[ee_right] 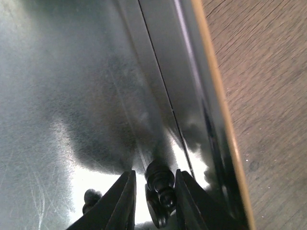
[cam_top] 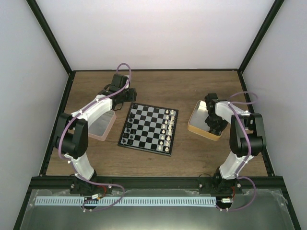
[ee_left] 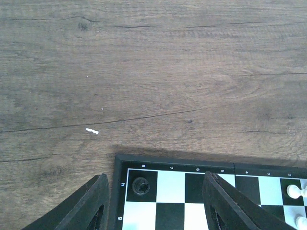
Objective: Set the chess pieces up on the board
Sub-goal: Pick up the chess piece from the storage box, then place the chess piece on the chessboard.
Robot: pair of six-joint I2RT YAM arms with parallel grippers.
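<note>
The board (cam_top: 146,127) lies mid-table, white chessmen (cam_top: 168,127) along its right side and a few black chess pieces (cam_top: 128,139) near its left front. My left gripper (ee_left: 156,176) hangs open over the board's far left corner (ee_left: 168,191). One black piece (ee_left: 140,186) stands there on the corner square, between the fingers and touching neither. My right gripper (ee_right: 155,172) is down inside the tan tray (cam_top: 199,112). Its jaws stand close around a lying black piece (ee_right: 160,179), the right finger against it and a slit left on the other side.
A pink-rimmed clear box (cam_top: 103,125) sits left of the board under the left arm. Another black piece (ee_right: 91,196) lies in the tray (ee_right: 216,86) left of the right fingers. The tray's wall rises close to the right finger. A small white fleck (ee_left: 92,131) lies on the wood.
</note>
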